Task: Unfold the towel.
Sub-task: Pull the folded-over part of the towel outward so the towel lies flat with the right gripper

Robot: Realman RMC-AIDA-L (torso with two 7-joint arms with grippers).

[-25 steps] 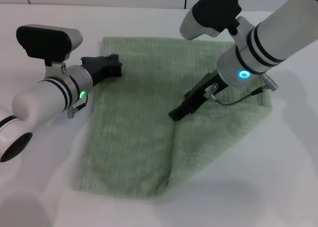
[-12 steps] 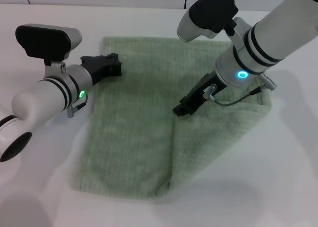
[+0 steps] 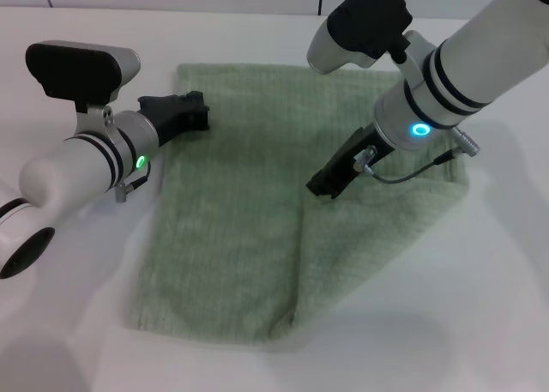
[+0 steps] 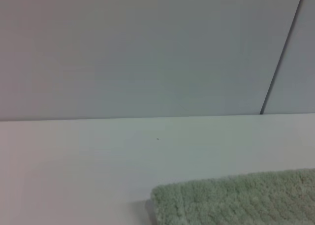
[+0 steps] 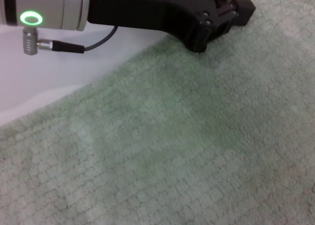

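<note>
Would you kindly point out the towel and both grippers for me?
towel (image 3: pixel 232 229): head view, flat middle of the cloth.
left gripper (image 3: pixel 199 116): head view, fingertips at the towel's edge.
right gripper (image 3: pixel 322 187): head view, tips over the fold.

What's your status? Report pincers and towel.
Left pincer at the towel's left edge, gripping nothing. Right pincer low over the fold, mid-towel. Towel flat on the table, right part still doubled over. No obstructions.
</note>
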